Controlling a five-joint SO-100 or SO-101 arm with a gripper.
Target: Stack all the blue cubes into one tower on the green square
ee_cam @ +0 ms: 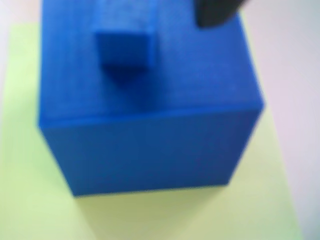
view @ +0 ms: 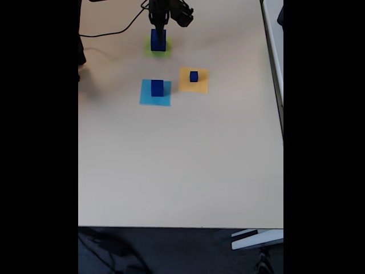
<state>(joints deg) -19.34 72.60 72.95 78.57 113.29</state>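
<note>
Your large blue cube (ee_cam: 150,115) sits on the green square (ee_cam: 30,190), and in the wrist view a tiny blue cube (ee_cam: 124,47) rests on its top face, slightly left of the middle of that face. From the fixed view the same large cube (view: 158,40) stands on the green square (view: 158,51) near the far edge of the table (view: 182,171). Nearer the camera than the green square, a medium blue cube (view: 157,87) sits on a light-blue square (view: 155,100), and just right of that a small blue cube (view: 194,76) sits on an orange-yellow square (view: 194,85). The gripper (view: 158,24) hangs directly over the large cube; one dark fingertip (ee_cam: 215,12) pokes in at the wrist view's top edge, and you cannot tell whether the fingers are apart or together. A black cable (view: 111,31) trails left of the green square.
</note>
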